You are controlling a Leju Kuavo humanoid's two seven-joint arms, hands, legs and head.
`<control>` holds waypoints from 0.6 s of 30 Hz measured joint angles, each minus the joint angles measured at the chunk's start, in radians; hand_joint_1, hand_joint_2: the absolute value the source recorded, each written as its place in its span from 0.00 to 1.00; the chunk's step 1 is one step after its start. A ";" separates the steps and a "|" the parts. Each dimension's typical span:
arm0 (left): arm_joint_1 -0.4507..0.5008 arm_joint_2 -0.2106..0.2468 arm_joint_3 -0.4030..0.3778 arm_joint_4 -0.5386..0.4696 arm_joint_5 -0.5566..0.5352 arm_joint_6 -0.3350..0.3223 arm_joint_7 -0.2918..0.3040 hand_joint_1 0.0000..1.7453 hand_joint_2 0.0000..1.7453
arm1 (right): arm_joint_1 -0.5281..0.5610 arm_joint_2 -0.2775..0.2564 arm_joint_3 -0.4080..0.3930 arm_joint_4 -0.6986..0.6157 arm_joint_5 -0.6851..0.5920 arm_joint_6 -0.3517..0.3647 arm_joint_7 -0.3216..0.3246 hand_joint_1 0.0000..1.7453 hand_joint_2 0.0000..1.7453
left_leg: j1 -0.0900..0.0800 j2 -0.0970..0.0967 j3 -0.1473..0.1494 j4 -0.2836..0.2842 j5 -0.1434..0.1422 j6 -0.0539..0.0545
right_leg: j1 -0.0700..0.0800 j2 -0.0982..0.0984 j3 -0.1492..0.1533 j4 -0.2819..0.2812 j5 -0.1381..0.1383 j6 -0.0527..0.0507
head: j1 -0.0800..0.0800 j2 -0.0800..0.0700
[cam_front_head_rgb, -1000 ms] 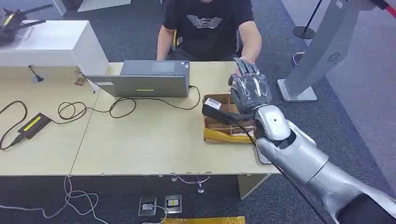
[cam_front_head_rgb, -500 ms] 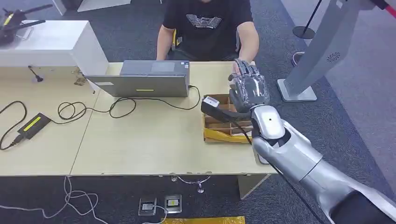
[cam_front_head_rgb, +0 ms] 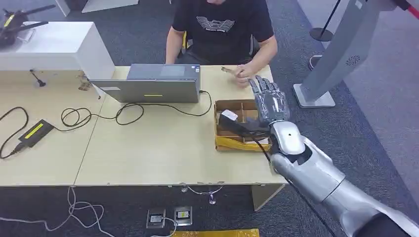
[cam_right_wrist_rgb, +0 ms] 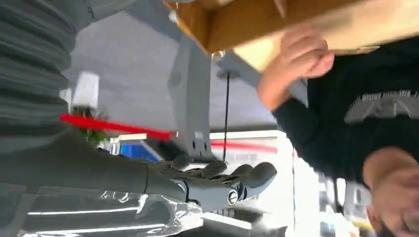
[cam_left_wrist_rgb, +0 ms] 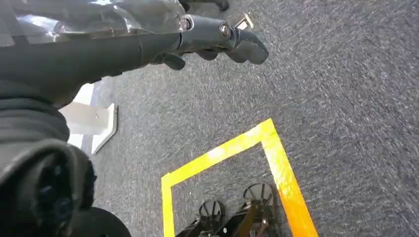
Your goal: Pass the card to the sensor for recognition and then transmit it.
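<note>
Pale wood counter [cam_front_head_rgb: 148, 148] stretches in front of us, and our right hand [cam_front_head_rgb: 269, 102] hangs above its far right end with the fingers spread and nothing in them, just over the brown divided box [cam_front_head_rgb: 237, 126]. Seen from the right wrist, that same hand [cam_right_wrist_rgb: 217, 185] shows straight, parted fingers and nothing between them. Beyond our fingertips, a person in a black shirt [cam_front_head_rgb: 220, 27] sits at the far side of the counter and holds the card [cam_front_head_rgb: 228, 70] in one hand [cam_front_head_rgb: 243, 75], low over the counter's far edge; the card is well apart from our own hand. The person's hand [cam_right_wrist_rgb: 296, 57] also shows from the right wrist, curled near the counter's edge, with the card [cam_right_wrist_rgb: 360, 50] as a thin strip beside it.

A grey laptop [cam_front_head_rgb: 150, 84] stands to the left of the box, with black cables looping from it across the counter. A small black device with a yellow stripe [cam_front_head_rgb: 35, 132] lies near the left end.

Our left hand [cam_left_wrist_rgb: 212, 39] hangs over grey carpet with yellow tape [cam_left_wrist_rgb: 237, 148]; its fingers are extended with nothing in them.
</note>
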 joint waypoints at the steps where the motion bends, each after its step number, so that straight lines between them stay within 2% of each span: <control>1: 0.001 0.000 0.000 0.000 0.000 0.000 0.000 0.00 0.00 | 0.009 -0.010 -0.010 -0.018 -0.050 0.023 -0.002 0.00 1.00 | 0.000 0.001 0.000 0.000 0.000 0.000 | 0.000 0.000 0.000 0.000 0.000 0.000 | 0.000 0.000; 6: 0.002 0.000 0.000 0.000 0.005 -0.002 0.002 0.00 0.00 | 0.045 -0.057 -0.062 -0.115 -0.168 0.077 0.000 0.00 1.00 | 0.000 0.002 0.000 0.000 0.000 0.000 | 0.000 0.002 0.000 0.000 0.001 -0.001 | 0.000 0.000; 11: 0.003 0.000 0.000 0.002 0.019 -0.001 0.010 0.00 0.00 | 0.053 -0.127 -0.088 -0.225 -0.260 0.160 0.073 0.00 1.00 | 0.000 0.003 0.001 0.000 0.000 0.000 | 0.000 0.003 0.000 0.000 0.001 -0.001 | 0.000 0.000; 14: 0.004 0.000 0.000 0.003 0.021 0.000 0.012 0.00 0.00 | 0.057 -0.171 -0.093 -0.297 -0.276 0.177 0.090 0.00 1.00 | 0.000 0.003 0.001 0.000 -0.001 -0.001 | 0.000 0.004 0.000 0.000 0.001 -0.001 | 0.000 0.000; 18: 0.004 0.000 0.000 0.002 0.021 0.000 0.013 0.00 0.00 | 0.061 -0.200 -0.101 -0.346 -0.283 0.181 0.091 0.00 1.00 | 0.000 0.004 0.001 0.000 -0.001 -0.001 | 0.000 0.005 0.000 0.000 0.001 -0.001 | 0.000 0.000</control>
